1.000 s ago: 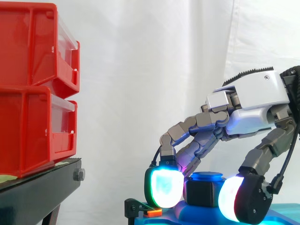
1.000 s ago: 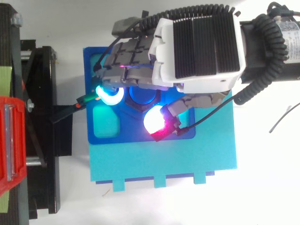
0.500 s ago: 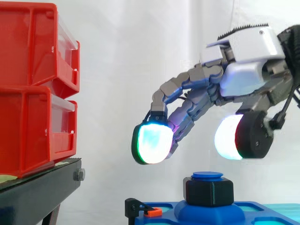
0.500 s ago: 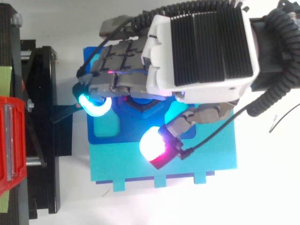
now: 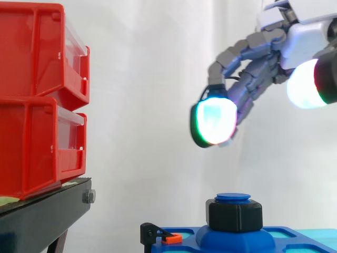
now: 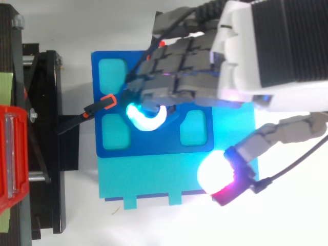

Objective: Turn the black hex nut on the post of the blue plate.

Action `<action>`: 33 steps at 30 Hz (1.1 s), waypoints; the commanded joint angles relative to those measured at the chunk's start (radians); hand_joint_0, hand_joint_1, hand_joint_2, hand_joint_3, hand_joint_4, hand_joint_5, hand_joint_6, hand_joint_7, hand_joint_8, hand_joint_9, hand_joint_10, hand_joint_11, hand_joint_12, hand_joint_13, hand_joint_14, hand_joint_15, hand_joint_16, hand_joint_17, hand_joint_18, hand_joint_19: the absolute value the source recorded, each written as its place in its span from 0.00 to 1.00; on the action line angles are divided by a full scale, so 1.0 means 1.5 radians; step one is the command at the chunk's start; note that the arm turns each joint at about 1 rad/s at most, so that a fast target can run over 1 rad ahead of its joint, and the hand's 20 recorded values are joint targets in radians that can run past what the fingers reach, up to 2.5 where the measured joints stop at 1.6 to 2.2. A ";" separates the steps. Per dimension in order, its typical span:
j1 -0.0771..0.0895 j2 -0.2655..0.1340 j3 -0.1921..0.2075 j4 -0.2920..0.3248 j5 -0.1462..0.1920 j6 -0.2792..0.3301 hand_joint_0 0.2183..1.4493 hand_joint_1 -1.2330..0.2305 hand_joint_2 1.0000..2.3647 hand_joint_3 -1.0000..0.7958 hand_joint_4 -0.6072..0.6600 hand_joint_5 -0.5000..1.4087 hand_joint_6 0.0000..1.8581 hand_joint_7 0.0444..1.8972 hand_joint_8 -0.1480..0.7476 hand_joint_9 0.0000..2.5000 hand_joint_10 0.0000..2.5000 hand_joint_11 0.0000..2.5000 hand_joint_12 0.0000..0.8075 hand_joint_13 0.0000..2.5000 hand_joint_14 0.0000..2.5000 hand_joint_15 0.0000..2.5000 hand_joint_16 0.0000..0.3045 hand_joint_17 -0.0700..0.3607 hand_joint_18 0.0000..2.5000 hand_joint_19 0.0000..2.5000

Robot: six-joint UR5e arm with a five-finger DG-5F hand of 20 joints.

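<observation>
Hand (image 5: 258,68) — fingers and thumb loosely spread, gripping nothing, hung well above the work. Black hex nut (image 5: 234,214) — sat on the post (image 5: 233,197) of the blue plate (image 6: 154,147), untouched. Red bins (image 5: 37,100) stood stacked on the black stand (image 5: 42,216), at left.

2 red bins (image 5: 31,132) stacked on blk stand (image 5: 42,211), left side; white curtain (image 5: 147,105) behind.

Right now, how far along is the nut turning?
Done: the hand gripped the nut a second ago and has let go. In hand: nothing; the hand hangs open, high above the nut, which sits just under the cap of the post on the blue plate. Left: how far the nut has turned cannot be told, so perhaps another grip.
</observation>
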 commanded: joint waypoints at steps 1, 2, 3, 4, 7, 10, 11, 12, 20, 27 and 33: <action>-0.003 0.048 -0.064 -0.020 0.001 0.015 0.15 0.41 0.00 0.28 0.66 0.14 0.27 0.40 0.53 0.19 0.00 0.01 0.57 0.18 0.00 0.04 0.22 0.51 0.14 0.10; -0.003 0.058 -0.077 -0.013 0.001 0.017 0.15 0.41 0.00 0.28 0.66 0.14 0.27 0.40 0.53 0.19 0.00 0.02 0.57 0.18 0.00 0.04 0.22 0.51 0.14 0.10; -0.003 0.065 -0.091 -0.003 0.002 0.020 0.15 0.42 0.00 0.28 0.66 0.14 0.27 0.40 0.53 0.19 0.00 0.02 0.57 0.18 0.00 0.04 0.22 0.51 0.14 0.10; -0.003 0.078 -0.111 0.020 0.002 0.026 0.15 0.42 0.00 0.28 0.66 0.14 0.27 0.40 0.53 0.19 0.00 0.02 0.57 0.18 0.00 0.04 0.22 0.51 0.13 0.10; -0.004 0.104 -0.150 0.063 0.003 0.037 0.16 0.42 0.00 0.28 0.67 0.14 0.27 0.40 0.53 0.19 0.00 0.02 0.57 0.18 0.00 0.04 0.22 0.51 0.13 0.09; -0.006 0.130 -0.188 0.089 0.003 0.044 0.16 0.43 0.00 0.28 0.67 0.14 0.27 0.40 0.53 0.19 0.00 0.02 0.56 0.19 0.00 0.04 0.22 0.51 0.13 0.09; -0.008 0.139 -0.201 0.097 0.003 0.046 0.16 0.43 0.00 0.28 0.67 0.14 0.27 0.40 0.53 0.20 0.00 0.02 0.56 0.19 0.00 0.04 0.22 0.51 0.13 0.09; -0.007 0.145 -0.210 0.101 0.004 0.048 0.16 0.44 0.00 0.28 0.67 0.14 0.27 0.40 0.53 0.20 0.00 0.01 0.56 0.19 0.00 0.04 0.22 0.51 0.13 0.09; -0.017 0.169 -0.250 0.111 0.019 0.114 0.21 0.46 0.00 0.28 0.65 0.15 0.27 0.40 0.49 0.21 0.00 0.02 0.50 0.19 0.00 0.04 0.19 0.46 0.12 0.09; -0.024 0.169 -0.250 0.106 0.031 0.202 0.22 0.49 0.00 0.28 0.62 0.14 0.27 0.37 0.46 0.11 0.00 0.00 0.50 0.05 0.00 0.00 0.19 0.46 0.00 0.06; -0.022 0.169 -0.250 0.105 0.033 0.213 0.20 0.54 0.00 0.28 0.60 0.13 0.27 0.36 0.43 0.04 0.00 0.00 0.49 0.00 0.00 0.00 0.19 0.47 0.00 0.03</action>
